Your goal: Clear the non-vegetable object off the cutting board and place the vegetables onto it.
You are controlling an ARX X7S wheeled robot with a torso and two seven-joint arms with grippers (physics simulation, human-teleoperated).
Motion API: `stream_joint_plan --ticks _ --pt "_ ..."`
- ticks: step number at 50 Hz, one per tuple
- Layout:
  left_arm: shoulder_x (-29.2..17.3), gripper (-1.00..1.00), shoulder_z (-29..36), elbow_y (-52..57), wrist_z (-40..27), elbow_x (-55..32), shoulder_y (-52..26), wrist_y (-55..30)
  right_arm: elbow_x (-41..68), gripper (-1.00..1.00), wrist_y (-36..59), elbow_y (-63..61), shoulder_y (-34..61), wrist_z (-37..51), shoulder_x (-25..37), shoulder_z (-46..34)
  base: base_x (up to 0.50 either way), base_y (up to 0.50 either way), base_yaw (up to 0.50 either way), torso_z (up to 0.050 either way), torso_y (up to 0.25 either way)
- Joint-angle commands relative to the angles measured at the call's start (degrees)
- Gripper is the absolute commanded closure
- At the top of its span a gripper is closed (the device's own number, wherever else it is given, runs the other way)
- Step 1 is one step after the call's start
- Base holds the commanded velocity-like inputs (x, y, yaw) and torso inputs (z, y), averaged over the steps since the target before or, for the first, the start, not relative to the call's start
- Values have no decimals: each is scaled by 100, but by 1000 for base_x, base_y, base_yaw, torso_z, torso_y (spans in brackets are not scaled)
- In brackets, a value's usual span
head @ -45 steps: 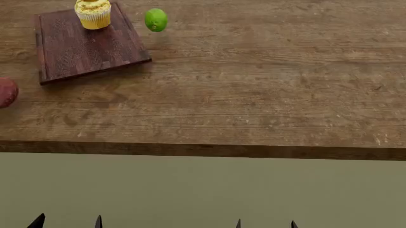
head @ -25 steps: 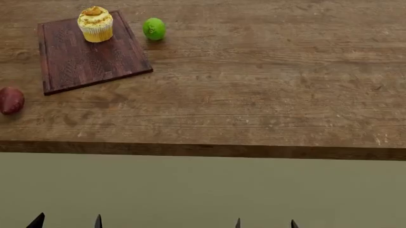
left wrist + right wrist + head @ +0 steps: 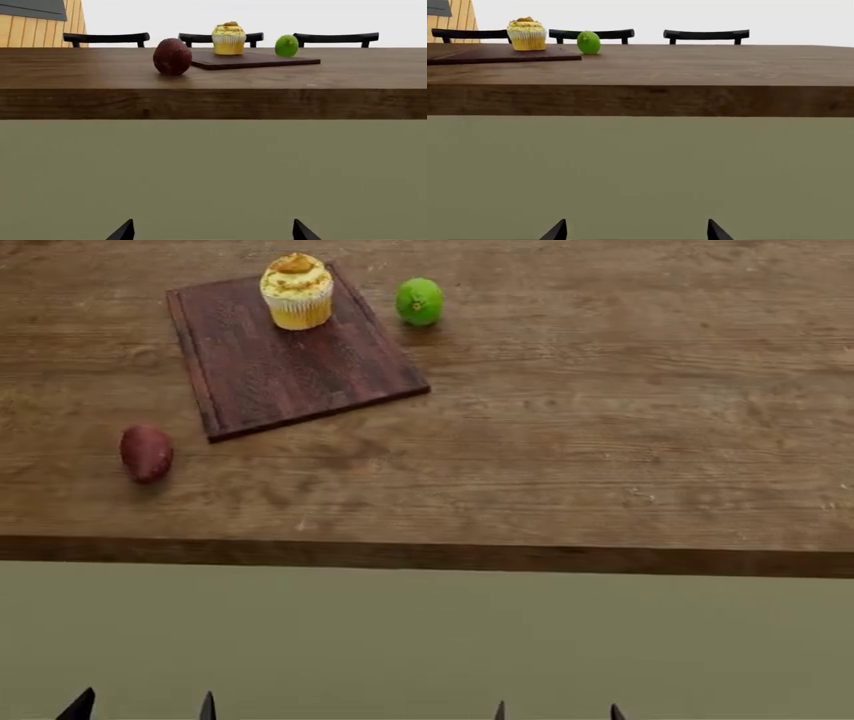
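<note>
A home dining or kitchen setting is suggested, rendered in simulation; a long wooden bench (image 3: 601,420) with heavy grain and a thick front edge is seen, and dark chair backs (image 3: 107,38) are lined up along its far side, as at a dining table; food things are laid out on it: a cutting board (image 3: 294,370) of dark reddish wood, a cupcake (image 3: 296,290) standing on that board, a green ball (image 3: 419,301) like a lime just beside it, and a sweet potato (image 3: 146,453) apart from it; a wall of pale yellow wooden planks (image 3: 40,32) is glimpsed behind; the background beyond is shown as blank white; the floor is a flat olive tone.
</note>
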Motion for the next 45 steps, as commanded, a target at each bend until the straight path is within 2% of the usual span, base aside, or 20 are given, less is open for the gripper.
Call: stream_joint_plan --ticks 1,19,31,35,37,38,42,45 --pt "-78 -100 92 15 -89 -82 -1 7 80 -100 -14 20 6 93 77 -91 0 500 0 0 0" --pt "-179 -100 195 52 -198 -207 -3 18 166 -100 -38 0 12 219 188 -231 0 494 0 0 0" --pt "-262 -100 261 153 -254 -264 -4 -40 64 -100 164 -153 16 376 274 -348 0 3 0 0 0" --pt "-335 -100 206 487 -224 -466 18 -295 -167 -100 722 -768 -57 550 342 -438 0 0 0 0 0" --pt "-392 -100 210 799 -312 -255 128 78 -241 -100 1182 -1219 -9 566 376 -525 0 0 0 0 0" --pt "-397 -100 196 882 -317 -307 136 11 -233 -100 1242 -1299 -2 567 378 -535 0 0 0 0 0" --pt "-476 -100 192 1849 -514 -300 -50 -786 -283 -100 2042 -2345 138 547 432 -664 0 0 0 0 0" --pt "-560 -100 132 2449 -581 -341 -73 -1061 -308 -100 2786 -3084 273 535 480 -729 0 0 0 0 0"
